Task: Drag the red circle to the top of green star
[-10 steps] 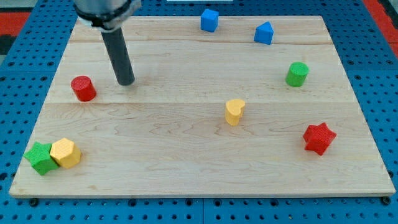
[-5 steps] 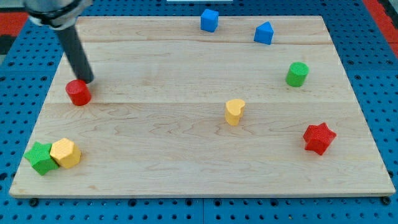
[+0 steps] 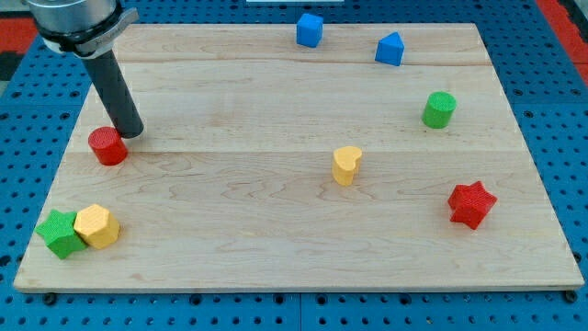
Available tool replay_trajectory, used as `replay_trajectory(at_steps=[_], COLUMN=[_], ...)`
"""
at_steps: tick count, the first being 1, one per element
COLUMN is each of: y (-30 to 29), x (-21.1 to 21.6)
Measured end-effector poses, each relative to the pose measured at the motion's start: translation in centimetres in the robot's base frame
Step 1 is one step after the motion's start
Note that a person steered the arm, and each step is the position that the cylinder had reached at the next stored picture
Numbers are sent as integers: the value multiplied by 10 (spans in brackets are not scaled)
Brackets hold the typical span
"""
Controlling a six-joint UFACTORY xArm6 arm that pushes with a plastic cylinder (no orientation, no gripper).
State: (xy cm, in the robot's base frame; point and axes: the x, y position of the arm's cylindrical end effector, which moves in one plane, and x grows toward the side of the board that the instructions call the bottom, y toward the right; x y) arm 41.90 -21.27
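Observation:
The red circle [image 3: 107,146] is a short red cylinder at the board's left side. My tip [image 3: 129,131] stands just to its upper right, touching or nearly touching it. The green star [image 3: 59,233] lies at the view's bottom left corner of the board, well below the red circle. A yellow hexagon block [image 3: 97,225] sits against the green star's right side.
A yellow heart-like block [image 3: 346,165] sits mid-board. A red star [image 3: 471,204] is at the right. A green cylinder [image 3: 439,109] is at the upper right. Two blue blocks [image 3: 310,29] [image 3: 390,49] sit near the top edge of the wooden board [image 3: 276,248].
My tip swept left from the board's upper left area to the red circle, then shifted slightly down. The red circle slid left and down, toward the green star.

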Motion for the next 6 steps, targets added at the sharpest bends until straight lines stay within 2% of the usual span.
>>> replay_trajectory(at_steps=[1,4,6], y=[-8,-39,-31], x=[13,9,74])
